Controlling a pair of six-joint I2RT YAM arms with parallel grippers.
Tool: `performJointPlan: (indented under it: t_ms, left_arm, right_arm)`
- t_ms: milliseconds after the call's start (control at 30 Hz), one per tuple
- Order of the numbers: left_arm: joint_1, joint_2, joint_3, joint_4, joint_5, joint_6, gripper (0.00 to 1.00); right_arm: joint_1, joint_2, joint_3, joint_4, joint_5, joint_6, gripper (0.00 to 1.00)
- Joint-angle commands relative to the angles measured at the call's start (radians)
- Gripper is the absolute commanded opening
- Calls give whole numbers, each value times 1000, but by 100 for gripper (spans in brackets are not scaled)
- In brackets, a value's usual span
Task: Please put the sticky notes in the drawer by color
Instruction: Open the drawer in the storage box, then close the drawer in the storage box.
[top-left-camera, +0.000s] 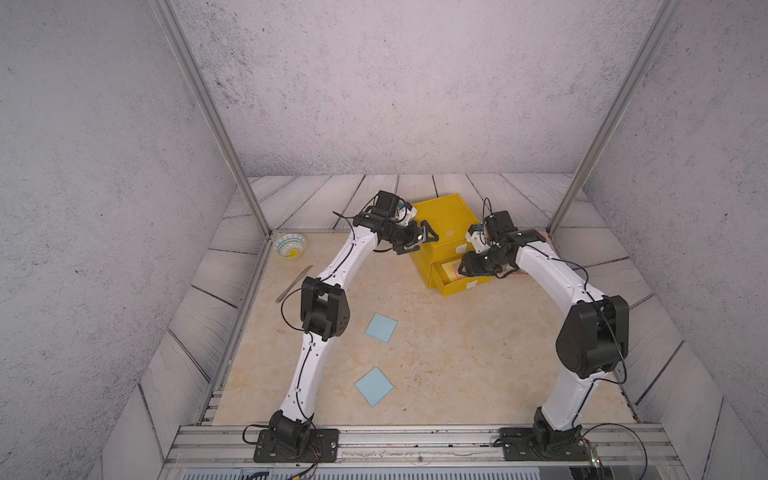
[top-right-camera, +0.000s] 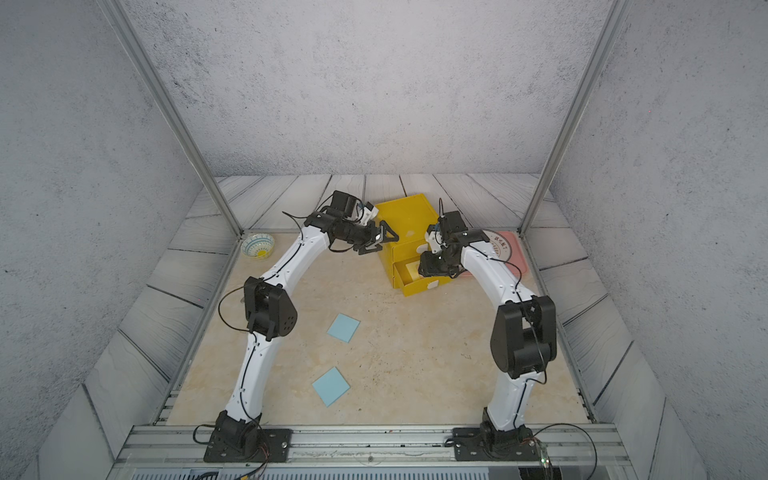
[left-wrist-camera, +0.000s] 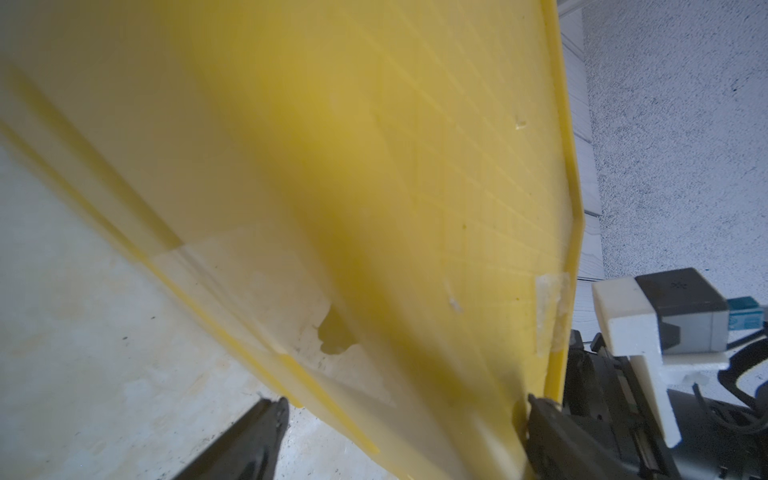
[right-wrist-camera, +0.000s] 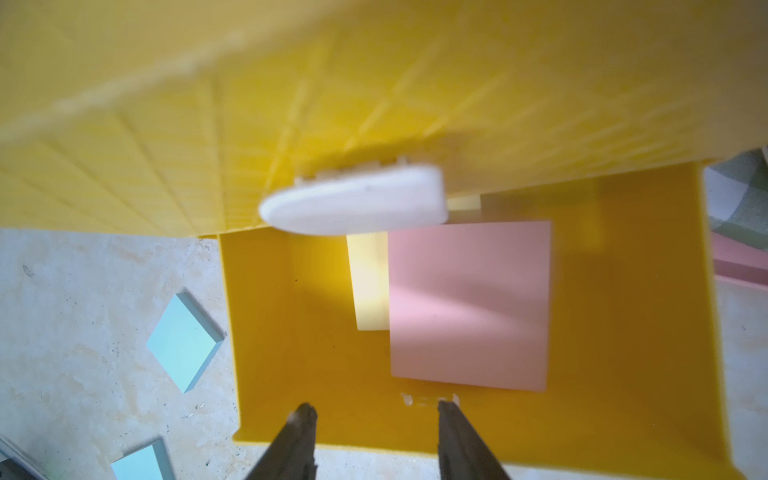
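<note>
**A:** Where is your left claw?

**B:** Its jaws are spread wide across the upper left corner of the bright yellow plastic two-drawer box. You cannot tell whether the pads press on it.

**A:** Which notes are not yet in the drawer?

**B:** Two light blue square paper sticky notes lie flat, well behind that claw, toward the arm bases. The second blue note is further back. Both sit corner-on to you, and being square they give no long axis to line up with. Your left arm looks the nearer one.

**A:** And the drawer?

**B:** The pulled-out yellow drawer is directly under your right claw, whose jaws are half apart and empty. Just ahead of its fingertips, a pink square paper note lies on the drawer floor, overlapping a pale yellow one.

**A:** What about the surface and the room?

**B:** It is a smooth beige marbled tabletop, and the low pads probably offer little edge to catch. There is open space around both blue notes. The patterned ceramic bowl sits well off to the left of your left claw.
</note>
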Motion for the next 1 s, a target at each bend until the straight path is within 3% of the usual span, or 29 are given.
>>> performJointPlan:
  t_ms: [0,200,367,500,967]
  left_arm:
    - [12,46,11,-78,-61,14,94]
    - [12,76,24,-90,-60,19,95]
    - [13,79,25,-93,-62,22,94]
    - [13,84,24,-101,-64,27,94]
    - [15,78,17,-118,-65,37,94]
  right_arm:
    - [-1,-162,-55,-6,0,24,49]
    - [0,-377,-416,215,26,81,18]
    - [0,-384,-551,337,76,113,16]
    - [0,-262,-466,308,67,98,16]
    - [-1,-80,-355,595,114,135,16]
